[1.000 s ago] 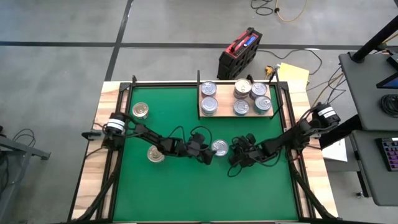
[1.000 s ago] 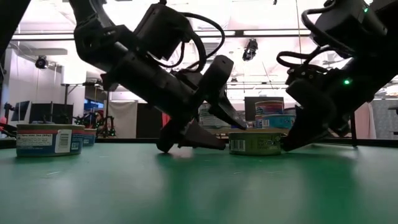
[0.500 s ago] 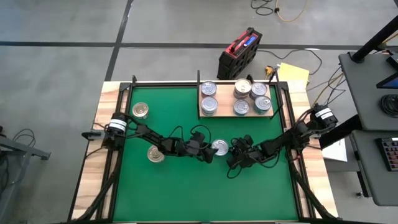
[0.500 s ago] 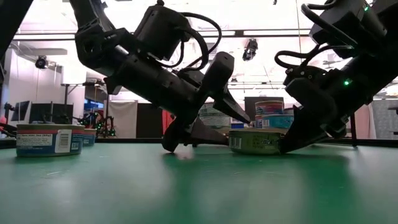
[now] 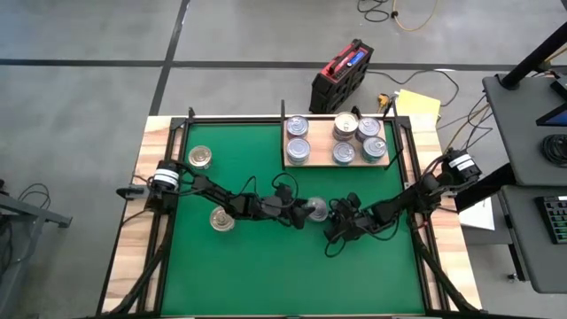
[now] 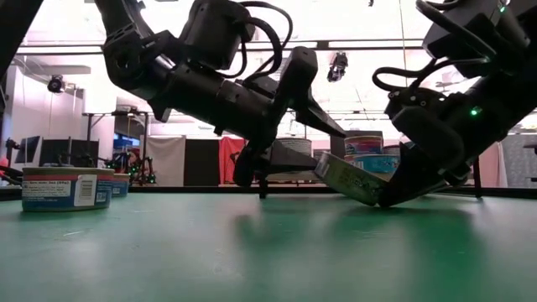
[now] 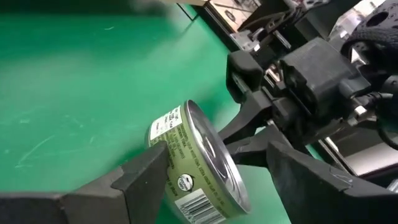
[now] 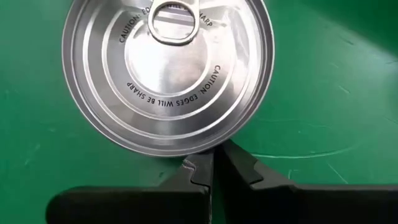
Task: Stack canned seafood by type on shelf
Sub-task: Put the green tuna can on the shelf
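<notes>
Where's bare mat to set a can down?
Free: the green mat near edge below both arms, and the strip between the lone can and the shelf. Crowded: mat centre, where left claw and right claw meet at the tilted can.

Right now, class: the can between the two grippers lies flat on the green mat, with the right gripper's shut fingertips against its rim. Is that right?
Not quite. The can is tilted, not flat: the low view shows one edge lifted off the green mat, the lower edge by the right gripper. Its shut fingertips do meet the rim, as the right wrist view shows.
</notes>
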Tool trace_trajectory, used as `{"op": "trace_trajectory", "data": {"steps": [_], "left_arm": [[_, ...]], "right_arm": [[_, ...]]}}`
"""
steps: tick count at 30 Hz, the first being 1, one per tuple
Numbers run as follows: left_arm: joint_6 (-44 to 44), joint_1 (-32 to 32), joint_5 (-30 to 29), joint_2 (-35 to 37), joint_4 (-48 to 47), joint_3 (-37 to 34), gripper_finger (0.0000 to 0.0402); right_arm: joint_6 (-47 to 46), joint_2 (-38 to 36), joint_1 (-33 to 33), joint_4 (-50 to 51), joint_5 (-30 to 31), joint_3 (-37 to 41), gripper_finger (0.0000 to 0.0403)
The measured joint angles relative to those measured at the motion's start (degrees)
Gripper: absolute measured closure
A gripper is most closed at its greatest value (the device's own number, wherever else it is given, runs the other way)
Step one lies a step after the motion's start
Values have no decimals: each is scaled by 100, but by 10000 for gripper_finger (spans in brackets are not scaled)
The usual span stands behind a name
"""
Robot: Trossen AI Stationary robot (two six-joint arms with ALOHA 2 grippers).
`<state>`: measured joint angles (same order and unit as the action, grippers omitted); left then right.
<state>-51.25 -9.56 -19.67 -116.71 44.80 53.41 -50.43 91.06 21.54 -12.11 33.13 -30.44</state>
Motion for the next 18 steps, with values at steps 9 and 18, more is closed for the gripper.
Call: {"op": "trace_trajectory", "data": {"steps": [9,18], "left_arm": [[488,-2,284,45,122,8,147],[1325,-26,643,213,168,46,148]], "right_arm": [[450,14,77,-14,257,4,394],[1195,14,125,-17,359,7,394]]}}
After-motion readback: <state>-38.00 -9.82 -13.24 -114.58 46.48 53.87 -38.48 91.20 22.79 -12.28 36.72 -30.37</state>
